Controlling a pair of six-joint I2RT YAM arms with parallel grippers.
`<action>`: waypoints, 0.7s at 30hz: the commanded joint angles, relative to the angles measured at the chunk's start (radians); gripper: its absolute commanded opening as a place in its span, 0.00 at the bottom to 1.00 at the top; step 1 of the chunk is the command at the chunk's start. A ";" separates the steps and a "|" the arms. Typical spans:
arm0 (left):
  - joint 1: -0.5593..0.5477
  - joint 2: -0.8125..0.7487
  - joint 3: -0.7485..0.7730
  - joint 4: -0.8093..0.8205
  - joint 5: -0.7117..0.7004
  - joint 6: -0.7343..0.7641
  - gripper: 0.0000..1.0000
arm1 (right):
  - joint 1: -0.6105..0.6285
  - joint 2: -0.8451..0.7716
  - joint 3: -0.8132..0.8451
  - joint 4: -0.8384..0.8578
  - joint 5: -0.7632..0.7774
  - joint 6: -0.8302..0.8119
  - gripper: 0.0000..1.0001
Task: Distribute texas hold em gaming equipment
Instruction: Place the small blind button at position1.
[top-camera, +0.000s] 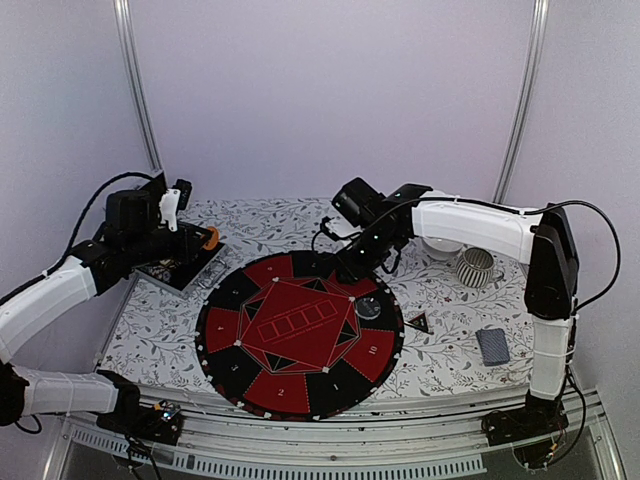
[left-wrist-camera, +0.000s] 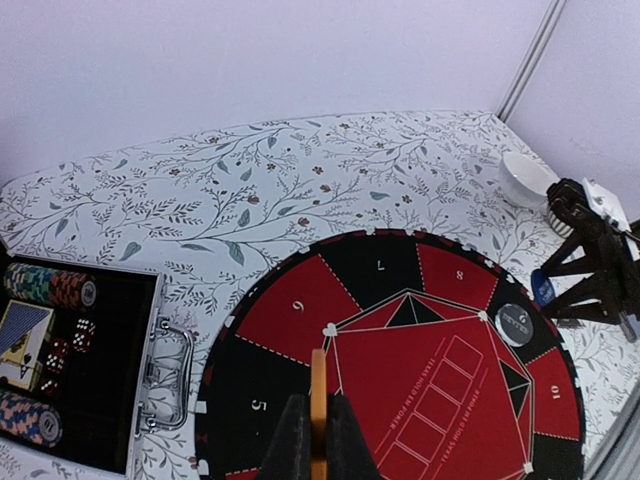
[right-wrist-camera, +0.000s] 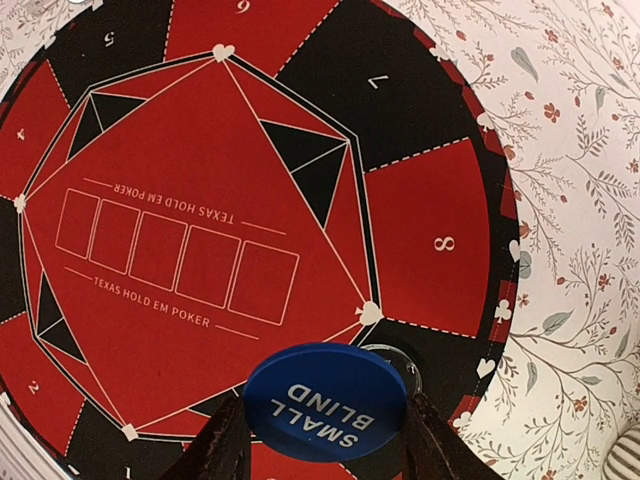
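My left gripper (top-camera: 200, 240) is shut on an orange disc button (top-camera: 211, 238), held on edge between the fingers (left-wrist-camera: 319, 410) above the round red-black poker mat (top-camera: 300, 335) near its seat 5. My right gripper (top-camera: 353, 268) is shut on a blue "SMALL BLIND" disc button (right-wrist-camera: 325, 400), held flat above the mat near seat 8. A dark round button with a clear rim (top-camera: 368, 308) lies on the mat just below it (right-wrist-camera: 402, 358). A black-red triangle marker (top-camera: 418, 322) and a blue-backed card deck (top-camera: 492, 345) lie right of the mat.
An open black case (left-wrist-camera: 70, 370) at the left holds chip stacks (left-wrist-camera: 50, 285), cards and dice. A white bowl (top-camera: 443, 247) and a ribbed grey cup (top-camera: 476, 266) stand at the back right. The floral tablecloth (top-camera: 270, 225) covers the table.
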 joint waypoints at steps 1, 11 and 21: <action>0.014 0.003 -0.012 0.014 -0.020 0.016 0.00 | -0.001 -0.014 -0.006 0.013 -0.016 -0.022 0.22; 0.017 -0.002 -0.011 0.012 -0.020 0.018 0.00 | 0.027 -0.021 -0.032 -0.033 -0.096 0.042 0.20; 0.017 -0.007 -0.014 0.014 -0.015 0.018 0.00 | 0.290 0.081 -0.079 -0.058 -0.097 0.131 0.15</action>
